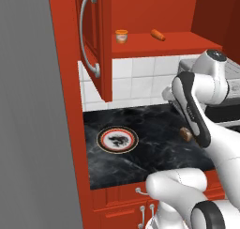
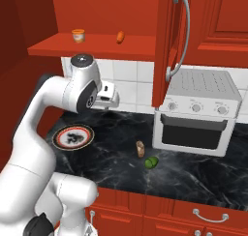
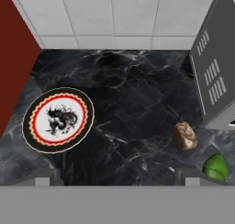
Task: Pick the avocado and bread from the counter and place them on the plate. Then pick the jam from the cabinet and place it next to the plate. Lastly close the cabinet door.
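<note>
The black marble tabletop point(image 2: 193, 174) with faint white veins carries a round plate point(image 3: 58, 120) — white centre, dark blotchy motif, red-orange scalloped ring edged in gold — lying bare near the left end by the red side wall. Well apart from it, toward the grey countertop oven point(image 2: 198, 111), sits the small brown chunk of bread point(image 3: 185, 135) with a darker crust, and just beside that the small round green avocado point(image 3: 216, 167); in the right base view the two look near each other but not touching.

The two-finger tool point(image 3: 117, 175) hangs above the tabletop between plate and bread, looking down. Its dark fingertips point(image 3: 46, 176) stand far apart at the lower edge of the hand view, with nothing between them — open wide and empty.

Up in the red wooden wall cabinet point(image 2: 111, 10), the small squat orange jam jar point(image 1: 121, 36) stands on the shelf, an elongated orange carrot-like item point(image 1: 157, 34) lying apart to its right. The tall red panelled cabinet door point(image 1: 93, 40) with its long curved silver handle stands swung open.
</note>
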